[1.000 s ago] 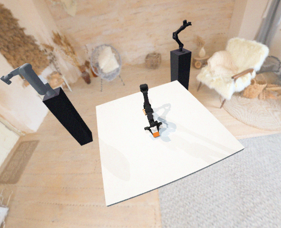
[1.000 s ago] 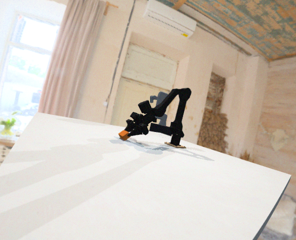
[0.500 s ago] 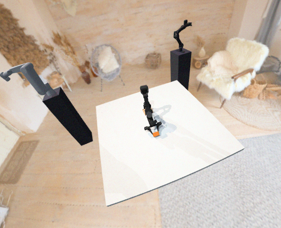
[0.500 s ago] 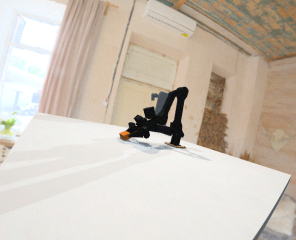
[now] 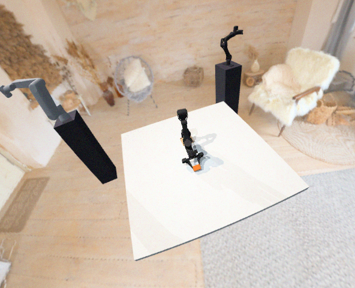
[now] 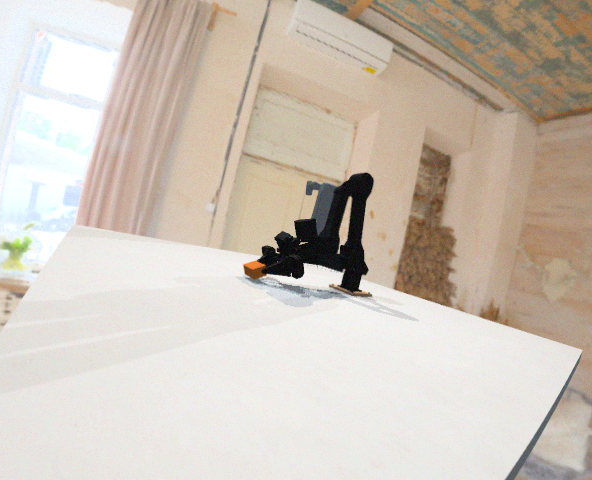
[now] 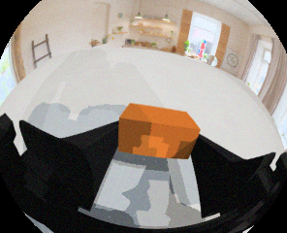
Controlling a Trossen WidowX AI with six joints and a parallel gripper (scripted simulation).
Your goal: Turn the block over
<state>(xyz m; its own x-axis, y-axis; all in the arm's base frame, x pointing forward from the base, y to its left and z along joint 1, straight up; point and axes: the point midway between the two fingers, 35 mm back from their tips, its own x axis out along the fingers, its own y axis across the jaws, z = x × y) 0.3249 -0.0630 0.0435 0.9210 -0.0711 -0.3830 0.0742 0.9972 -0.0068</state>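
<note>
An orange block [image 5: 196, 168] [image 6: 253, 269] [image 7: 158, 131] is held between the two black fingers of my gripper [image 5: 196, 165] [image 6: 259, 269] [image 7: 157, 131]. The gripper is shut on it and reaches forward at a low slant. In the wrist view a finger presses on each end of the block, and patches of light and shadow cover its near face. The block is low over the white table [image 5: 171, 210] [image 6: 234, 387] [image 7: 197, 83], with shadow beneath it. I cannot tell whether a lower edge touches the table. No mark is clearly readable, so I cannot tell which way the marked side faces.
My arm's base stands on a small tan plate [image 6: 361, 292] behind the gripper. Beyond the table, a grey arm [image 5: 44, 99] stands on a black pedestal [image 5: 87, 149] at left, and a black arm [image 5: 223, 45] stands on another pedestal [image 5: 231, 86] at the back.
</note>
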